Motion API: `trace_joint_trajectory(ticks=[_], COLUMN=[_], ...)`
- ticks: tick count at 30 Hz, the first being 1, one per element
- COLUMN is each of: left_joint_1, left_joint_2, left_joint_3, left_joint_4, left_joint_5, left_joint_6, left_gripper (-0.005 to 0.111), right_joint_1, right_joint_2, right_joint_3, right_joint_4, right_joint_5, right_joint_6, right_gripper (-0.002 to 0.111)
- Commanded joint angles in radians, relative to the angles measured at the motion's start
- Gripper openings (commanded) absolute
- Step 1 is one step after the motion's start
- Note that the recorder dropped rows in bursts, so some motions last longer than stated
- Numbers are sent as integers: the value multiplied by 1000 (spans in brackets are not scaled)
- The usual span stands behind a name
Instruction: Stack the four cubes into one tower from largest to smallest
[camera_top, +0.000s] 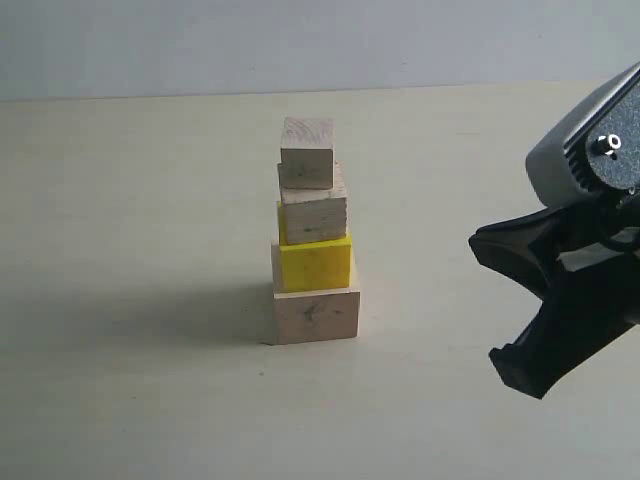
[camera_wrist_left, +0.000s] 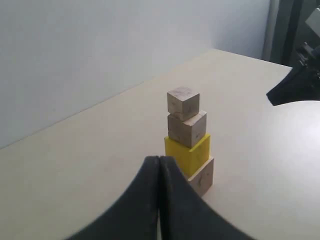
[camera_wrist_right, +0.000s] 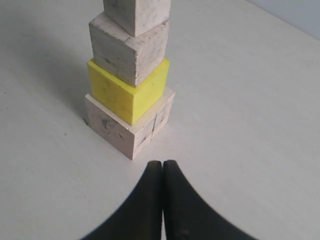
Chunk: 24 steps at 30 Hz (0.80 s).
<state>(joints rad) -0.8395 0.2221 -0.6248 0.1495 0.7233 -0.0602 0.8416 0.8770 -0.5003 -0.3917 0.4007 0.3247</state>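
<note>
The tower stands on the table: a large pale wood cube (camera_top: 316, 314) at the bottom, then the yellow cube (camera_top: 315, 264), a smaller wood cube (camera_top: 314, 212) and the tiny wood cube (camera_top: 307, 153) on top, each slightly twisted. My right gripper (camera_top: 482, 245) hangs to the tower's right, apart from it. In the right wrist view the right gripper (camera_wrist_right: 162, 163) is shut and empty, just short of the large cube (camera_wrist_right: 127, 131). My left gripper (camera_wrist_left: 159, 159) is shut and empty, its fingers hiding part of the large cube (camera_wrist_left: 204, 176). It does not show in the exterior view.
The pale tabletop (camera_top: 120, 300) stretches around the tower with a light wall behind. In the left wrist view the right arm's dark gripper (camera_wrist_left: 287, 90) sits beyond the tower near the table's far edge.
</note>
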Motion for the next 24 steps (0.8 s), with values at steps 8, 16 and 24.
trace_joint_trajectory(ticks=[8,16,24], left_joint_1=[337,596,791], left_joint_2=[-110,-210,-222], left_joint_3=[185,330,508], left_joint_4=[17,-1,-83], left_joint_5=[-409,-483,-498], left_joint_6=[-123,-216,-244], left_gripper=[0,0,0], right_joint_1=[0,0,0], right_joint_2=[5,5,5], right_joint_3=[-7,-7,-7], right_joint_4=[-8,-8,-8], right_joint_5=[-13,-13,-13], right_joint_6=[-8,-8,-8], right_gripper=[0,0,0])
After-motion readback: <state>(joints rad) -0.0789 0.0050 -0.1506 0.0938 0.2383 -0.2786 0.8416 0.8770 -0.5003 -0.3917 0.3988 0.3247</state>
